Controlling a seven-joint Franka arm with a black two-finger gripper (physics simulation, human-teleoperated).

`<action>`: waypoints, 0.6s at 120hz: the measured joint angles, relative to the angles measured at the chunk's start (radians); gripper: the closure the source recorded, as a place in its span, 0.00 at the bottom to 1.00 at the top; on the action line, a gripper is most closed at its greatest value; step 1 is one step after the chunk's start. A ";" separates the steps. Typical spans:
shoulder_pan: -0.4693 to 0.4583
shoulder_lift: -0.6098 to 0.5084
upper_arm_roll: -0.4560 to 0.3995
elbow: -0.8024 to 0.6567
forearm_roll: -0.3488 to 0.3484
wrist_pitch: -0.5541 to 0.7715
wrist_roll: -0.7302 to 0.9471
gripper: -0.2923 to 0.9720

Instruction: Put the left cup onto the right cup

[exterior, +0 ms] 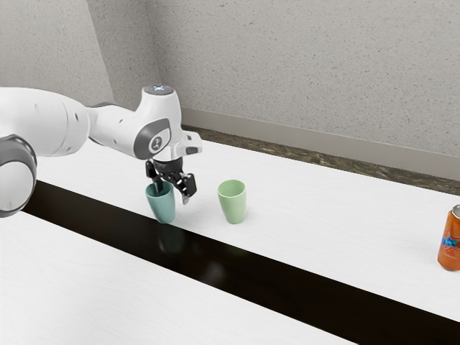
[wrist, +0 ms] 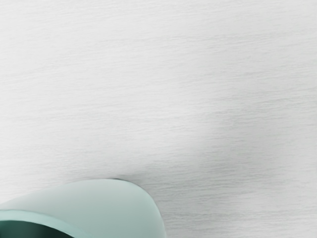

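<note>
**Exterior view, then wrist view: the gripper at the teal cup's rim**

Exterior view. The gripper (exterior: 172, 187) is seen lowered onto the rim of the teal cup (exterior: 160, 205), which is taken to be the task's left cup. Whether the gripper is clamped on the rim or loose about it cannot be told. The teal cup is held upright, mouth up, its long axis vertical, directly beneath the gripper. Its base is at the border between the white table (exterior: 323, 215) and a black stripe (exterior: 215, 269). Whether the base is resting there or raised a little cannot be made out. The green cup (exterior: 232, 203) is placed near it, toward the exterior view's right, also upright with its mouth up, and the two are apart. The coming move is judged to turn on this: the teal cup must be carried toward the exterior view's right, raised above the green rim, and kept upright so that the two axes line up. An orange can (exterior: 450, 237) is stood well apart at the far right.

Wrist view. The teal cup (wrist: 99, 208) is shown close under the hand, with its outer wall and part of its dark inside visible. The bare white table (wrist: 173, 89) is spread beyond it.
</note>
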 joint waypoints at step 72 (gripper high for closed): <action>-0.005 -0.024 -0.001 -0.038 -0.022 0.018 -0.006 0.23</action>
